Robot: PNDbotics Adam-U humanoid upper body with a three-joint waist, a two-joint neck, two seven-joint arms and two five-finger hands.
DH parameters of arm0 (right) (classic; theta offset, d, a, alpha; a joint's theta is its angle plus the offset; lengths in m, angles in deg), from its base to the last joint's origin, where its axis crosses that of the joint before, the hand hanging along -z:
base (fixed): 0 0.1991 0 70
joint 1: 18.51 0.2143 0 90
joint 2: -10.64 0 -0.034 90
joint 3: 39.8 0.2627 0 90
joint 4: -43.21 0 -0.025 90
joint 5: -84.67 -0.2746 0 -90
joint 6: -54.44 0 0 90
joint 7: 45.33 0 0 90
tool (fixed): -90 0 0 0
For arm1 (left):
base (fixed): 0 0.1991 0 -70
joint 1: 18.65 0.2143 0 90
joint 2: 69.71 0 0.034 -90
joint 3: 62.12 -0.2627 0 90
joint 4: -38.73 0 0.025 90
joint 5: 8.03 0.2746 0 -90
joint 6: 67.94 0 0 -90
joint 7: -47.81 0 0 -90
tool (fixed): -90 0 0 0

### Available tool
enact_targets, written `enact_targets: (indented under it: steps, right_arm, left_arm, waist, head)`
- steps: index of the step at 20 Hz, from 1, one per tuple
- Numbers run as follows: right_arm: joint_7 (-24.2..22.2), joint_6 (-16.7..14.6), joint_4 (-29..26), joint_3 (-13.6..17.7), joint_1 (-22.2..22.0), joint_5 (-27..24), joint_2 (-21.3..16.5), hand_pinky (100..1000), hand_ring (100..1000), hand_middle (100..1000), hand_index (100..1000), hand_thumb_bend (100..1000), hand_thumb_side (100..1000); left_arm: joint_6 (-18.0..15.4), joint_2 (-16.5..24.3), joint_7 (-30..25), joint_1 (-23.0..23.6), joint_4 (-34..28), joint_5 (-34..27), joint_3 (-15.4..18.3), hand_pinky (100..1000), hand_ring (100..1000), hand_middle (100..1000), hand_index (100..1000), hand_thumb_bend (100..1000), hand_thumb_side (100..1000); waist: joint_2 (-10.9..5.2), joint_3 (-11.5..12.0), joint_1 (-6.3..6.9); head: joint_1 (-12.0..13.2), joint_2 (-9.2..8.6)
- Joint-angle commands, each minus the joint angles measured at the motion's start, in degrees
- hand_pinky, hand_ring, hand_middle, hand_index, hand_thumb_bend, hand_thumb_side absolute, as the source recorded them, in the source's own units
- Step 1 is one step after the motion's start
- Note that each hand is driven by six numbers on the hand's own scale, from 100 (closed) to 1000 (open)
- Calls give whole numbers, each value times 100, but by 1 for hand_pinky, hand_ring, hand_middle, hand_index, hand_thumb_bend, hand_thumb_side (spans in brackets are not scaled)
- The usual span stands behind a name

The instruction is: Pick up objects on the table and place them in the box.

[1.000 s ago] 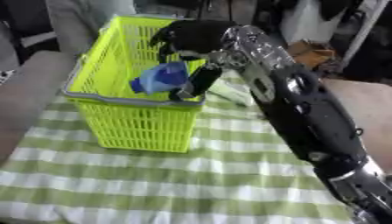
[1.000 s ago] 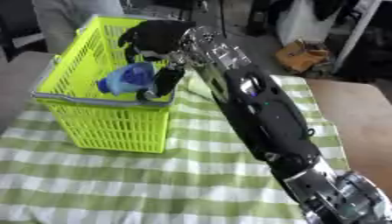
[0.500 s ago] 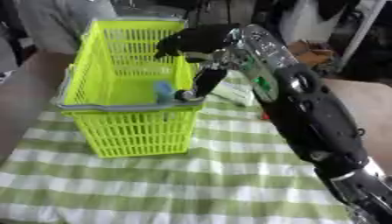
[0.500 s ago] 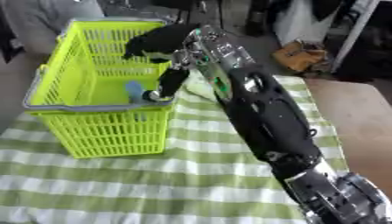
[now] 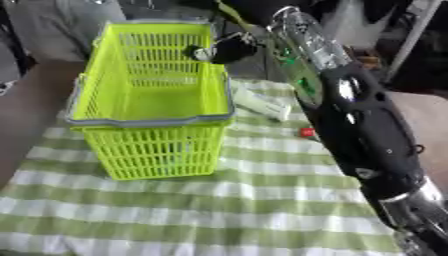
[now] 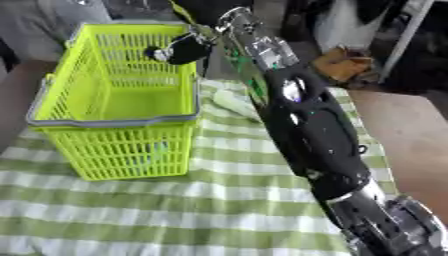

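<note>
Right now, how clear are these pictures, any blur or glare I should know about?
Left eye view: soft all over, the hand over the basket smeared, glare streaks on the arm. Right eye view: the same softness, a bright highlight on the arm, background clutter dark and hard to read.

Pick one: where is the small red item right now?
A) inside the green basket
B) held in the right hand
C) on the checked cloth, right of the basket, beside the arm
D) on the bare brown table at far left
C: the small red item lies on the checked cloth, right of the basket, beside the right arm.
</note>
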Motion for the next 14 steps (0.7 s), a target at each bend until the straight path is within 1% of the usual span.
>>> enact_targets:
  steps: [1,2,3,4,5,6,7,8,10,11,12,14]
  right_arm:
    - [205,61,-173,57,58,17,-175,999,976,1000,1000,579,588]
    - [279,78,-204,64,35,-21,-210,973,952,1000,1000,568,602]
    - [417,115,-275,85,1,-81,-266,973,952,1000,1000,568,602]
    - [564,166,-339,107,-35,-147,-320,939,919,975,1000,558,608]
    - [764,258,-431,148,-87,-257,-395,939,919,975,1000,558,608]
    - [943,350,-503,173,-135,-369,-464,905,890,942,1000,545,606]
    - [1173,494,-616,244,-212,-540,-570,892,881,933,997,548,605]
    - [1370,626,-715,285,-284,-718,-665,846,847,900,977,521,613]
    - [1775,908,-970,405,-469,-1112,-889,837,842,893,972,507,619]
    - [1896,998,-1059,423,-534,-1258,-965,837,842,893,972,507,619]
    - [1974,1069,-1129,453,-609,-1396,-1040,791,812,856,946,466,621]
    - [2013,1113,-1351,552,-900,-1950,-1305,755,797,835,935,435,619]
  left_arm:
    - [-11,153,-6,-37,-116,-14,21,690,763,791,782,305,912]
    - [-14,154,-4,-35,-116,-10,26,690,763,792,782,305,912]
    - [-18,151,3,-33,-116,-7,34,690,763,792,782,305,912]
    - [-21,149,9,-33,-116,-3,40,690,763,792,781,304,912]
    - [-25,147,16,-32,-116,1,48,690,763,792,781,304,912]
    - [-28,146,20,-31,-116,6,52,690,763,792,781,303,912]
    - [-33,144,27,-28,-116,13,62,690,763,792,781,303,912]
    - [-37,143,33,-26,-116,19,69,690,763,792,781,302,912]
    - [-47,140,48,-27,-116,30,85,690,763,792,781,301,912]
    - [-50,139,52,-29,-116,33,88,690,763,792,781,301,912]
    - [-54,137,56,-31,-116,36,92,690,763,792,781,300,912]
    - [-67,133,62,-35,-116,41,103,690,763,791,780,299,912]
  waist:
    - [-67,-37,65]
    - [-61,-53,71]
    - [-52,-78,80]
    - [-44,-100,88]
    - [-32,-127,98]
    - [-22,-152,107]
    - [-6,-194,123]
    - [7,-226,136]
    - [35,-301,166]
    - [43,-317,173]
    - [55,-348,188]
    - [86,-427,226]
  head:
    - [52,-42]
    - [69,-43]
    - [91,-43]
    - [114,-45]
    - [143,-51]
    - [168,-54]
    - [203,-57]
    - [229,-61]
    - [267,-68]
    - [275,-72]
    - [294,-75]
    - [337,-85]
